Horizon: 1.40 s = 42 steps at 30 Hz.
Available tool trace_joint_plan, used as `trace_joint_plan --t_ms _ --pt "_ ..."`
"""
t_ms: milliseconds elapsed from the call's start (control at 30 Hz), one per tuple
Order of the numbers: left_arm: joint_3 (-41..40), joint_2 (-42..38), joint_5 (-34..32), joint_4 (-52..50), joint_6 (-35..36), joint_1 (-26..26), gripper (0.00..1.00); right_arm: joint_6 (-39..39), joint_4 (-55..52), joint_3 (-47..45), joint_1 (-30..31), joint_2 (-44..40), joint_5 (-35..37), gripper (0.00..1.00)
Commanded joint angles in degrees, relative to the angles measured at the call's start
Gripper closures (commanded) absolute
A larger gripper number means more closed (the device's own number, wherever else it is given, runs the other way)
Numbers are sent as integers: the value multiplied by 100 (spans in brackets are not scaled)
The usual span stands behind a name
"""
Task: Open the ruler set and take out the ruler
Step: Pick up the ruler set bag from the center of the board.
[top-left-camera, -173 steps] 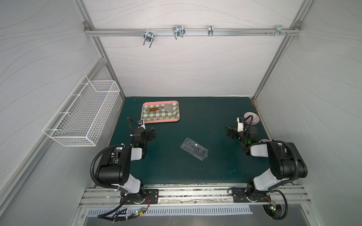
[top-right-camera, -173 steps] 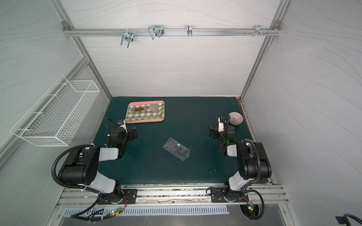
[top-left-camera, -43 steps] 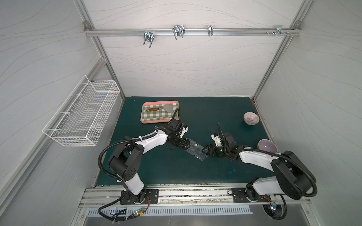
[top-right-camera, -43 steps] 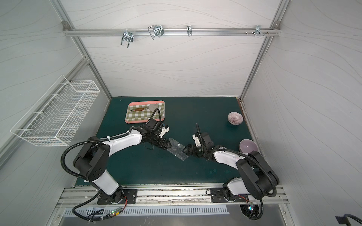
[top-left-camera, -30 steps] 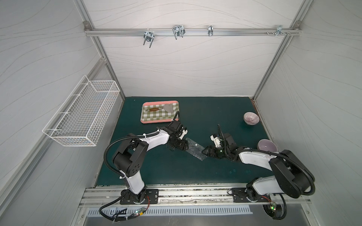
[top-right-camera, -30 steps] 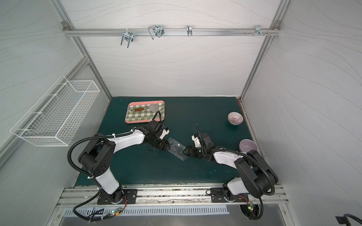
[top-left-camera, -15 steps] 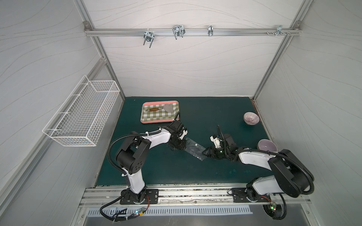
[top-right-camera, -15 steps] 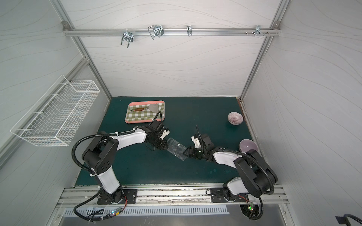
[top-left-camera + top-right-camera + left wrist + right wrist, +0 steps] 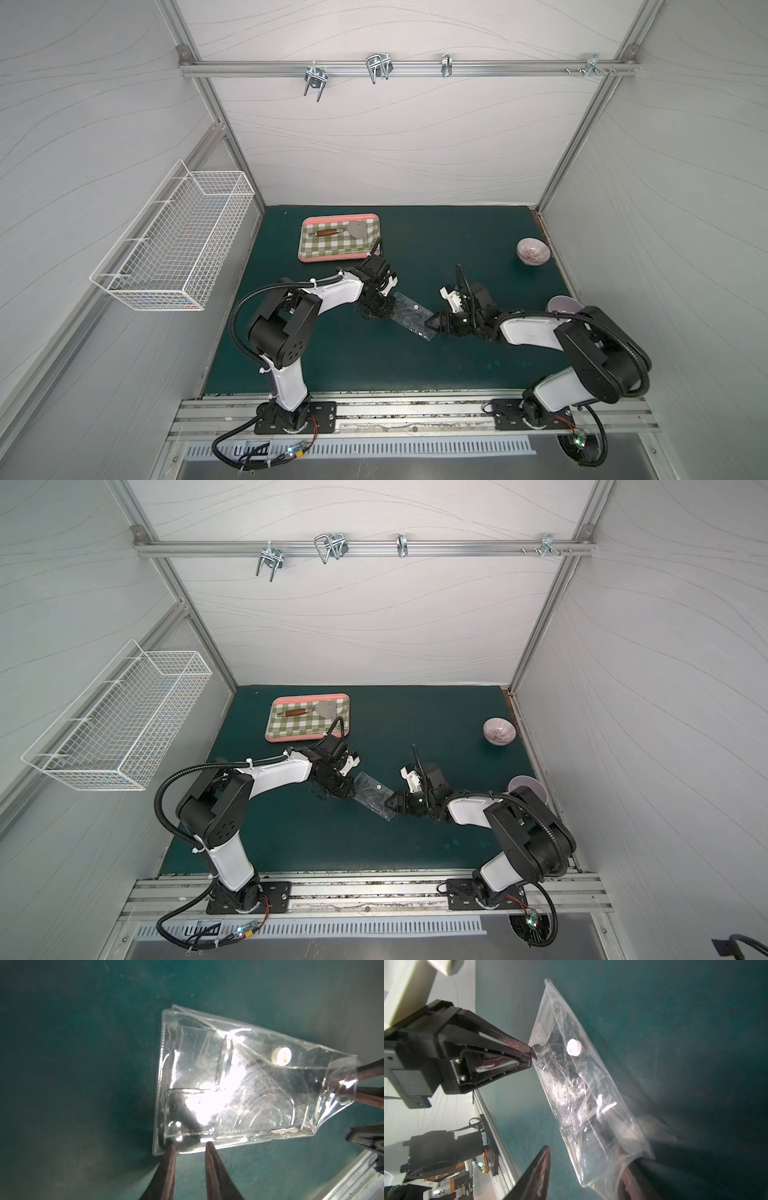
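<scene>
The clear pouch [image 9: 409,316] lies mid-scene on the surface [image 9: 374,357]. The left claw [image 9: 189,1145], narrowed to a slit, meets its left end; grip unclear. The right claw [image 9: 585,1159] stands half open around its right end.

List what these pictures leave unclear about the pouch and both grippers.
- Contents of the ruler set: glare whites out the middle in the left wrist view; too small in both top views.
- left gripper: fingertips sit at the pouch's edge; pinching or only pressing, unclear in either wrist view.
- right gripper: one finger is blurred behind the plastic in the right wrist view.
</scene>
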Motion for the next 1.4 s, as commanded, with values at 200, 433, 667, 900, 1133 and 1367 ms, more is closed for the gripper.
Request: trace_joint_plan --t_ms 200,433,667,900,1133,1367 --pt "119 242 -95 -33 -49 -6 75 53 -81 -85 144 200 110 64" --pt "136 282 -109 -32 -64 -5 74 -102 -270 -202 138 -341 292 67" --pt "130 212 -34 41 -88 -6 75 -364 -153 -182 138 -609 221 73" --pt "119 184 4 77 -109 -6 75 -509 -76 -36 143 -299 19 85" --pt "118 148 10 98 -107 -7 75 -585 -138 41 145 -396 79 97" --pt "199 -113 -227 -57 -144 0 59 -1471 -1523 681 140 -698 538 100"
